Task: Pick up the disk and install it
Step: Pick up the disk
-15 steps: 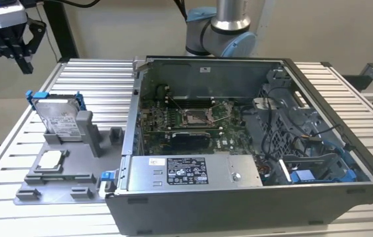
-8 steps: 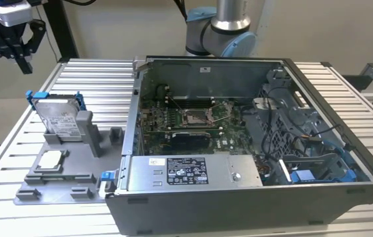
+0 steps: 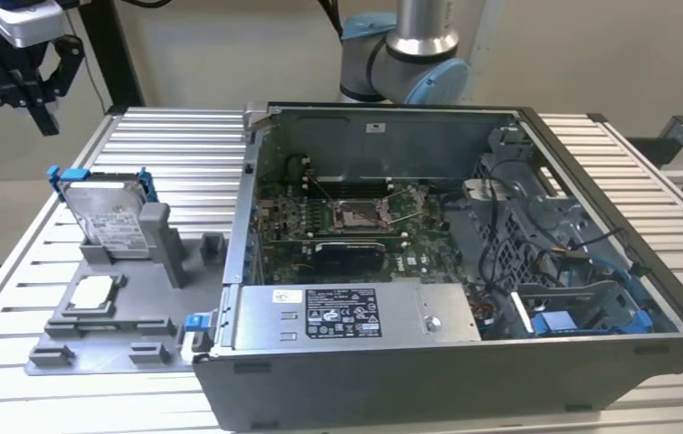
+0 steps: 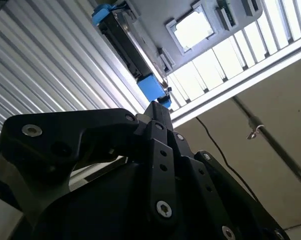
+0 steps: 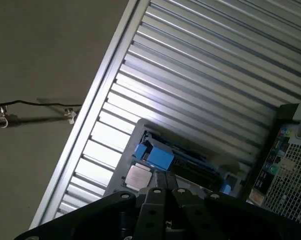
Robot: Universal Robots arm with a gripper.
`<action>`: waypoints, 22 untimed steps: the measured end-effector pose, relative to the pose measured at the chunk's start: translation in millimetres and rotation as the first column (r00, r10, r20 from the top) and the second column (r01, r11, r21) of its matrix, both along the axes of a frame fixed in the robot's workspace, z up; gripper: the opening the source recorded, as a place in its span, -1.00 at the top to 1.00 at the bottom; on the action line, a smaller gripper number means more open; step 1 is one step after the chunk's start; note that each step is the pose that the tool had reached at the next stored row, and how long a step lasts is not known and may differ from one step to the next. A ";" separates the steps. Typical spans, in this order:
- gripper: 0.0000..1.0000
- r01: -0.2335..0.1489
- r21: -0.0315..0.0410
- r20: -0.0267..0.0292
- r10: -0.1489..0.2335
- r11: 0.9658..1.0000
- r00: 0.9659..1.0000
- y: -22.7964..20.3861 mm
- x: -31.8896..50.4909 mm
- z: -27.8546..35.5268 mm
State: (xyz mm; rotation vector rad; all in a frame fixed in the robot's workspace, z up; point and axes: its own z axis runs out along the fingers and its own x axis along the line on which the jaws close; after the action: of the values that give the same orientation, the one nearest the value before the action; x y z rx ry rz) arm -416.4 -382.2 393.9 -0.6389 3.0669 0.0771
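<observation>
Disk (image 3: 109,215) upright in grey holder (image 3: 81,351) | end effector (image 3: 42,117) together, empty, apart | case (image 3: 438,371) beside

I see the disk (image 3: 109,215) standing upright on its edge in a grey holder (image 3: 154,242), at nine o'clock from the open computer case (image 3: 377,384) in the exterior view. Its silver face carries a white label, and a blue bracket frames its edges.

The black gripper (image 3: 43,117) hangs high at the exterior view's left, pointing down, its fingers (image 4: 159,120) pressed together on nothing, and the grey arm (image 3: 421,41) stands upright at the back.
</observation>
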 end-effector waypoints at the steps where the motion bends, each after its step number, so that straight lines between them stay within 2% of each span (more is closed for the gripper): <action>1: 1.00 0.000 0.000 0.000 0.000 1.000 1.000 0.0 0.0 0.0; 7: 1.00 -0.003 0.000 0.000 0.003 1.000 1.000 0.0 0.0 0.0; 13: 1.00 -0.055 0.000 0.000 0.055 0.998 0.998 0.0 0.0 0.0; 18: 1.00 -0.107 0.000 0.000 0.107 0.994 0.994 0.0 0.0 0.0; 22: 1.00 -0.149 0.000 0.000 0.149 0.989 0.989 0.0 0.0 0.0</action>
State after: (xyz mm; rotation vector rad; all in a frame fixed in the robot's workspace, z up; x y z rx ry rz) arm -416.4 -382.2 393.9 -0.8673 3.0141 0.0779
